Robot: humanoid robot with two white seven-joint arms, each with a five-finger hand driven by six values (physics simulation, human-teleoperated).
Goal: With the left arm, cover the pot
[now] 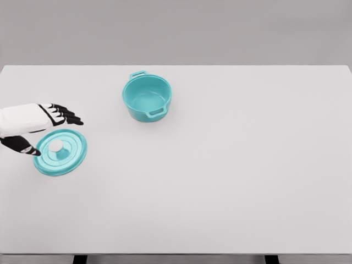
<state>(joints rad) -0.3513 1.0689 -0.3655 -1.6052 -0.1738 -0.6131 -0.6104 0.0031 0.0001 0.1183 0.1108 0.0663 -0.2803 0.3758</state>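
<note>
Teal lid (60,153), round and flat with raised concentric rings, topped by a small white knob (56,146) at centre; smooth, faintly glossy finish. Lying right side up on the white table (231,181), well apart from the pot, down and to the left of it, near the table's left edge.

Teal pot (147,97): open and uncovered, round, with straight walls, a paler inner floor and two loop handles, one at the far rim and one at the near right rim. Same smooth enamel-like surface as the lid.

Left hand (38,125) above the lid's left and upper rim, white back and black fingers (65,115) spread apart, stretched toward the pot; dark thumb (25,147) splayed low, its tip at the lid's left edge just beside the knob. Nothing grasped; contact with the lid impossible to judge.

Table plain, matte, rectangular; grey wall behind.
</note>
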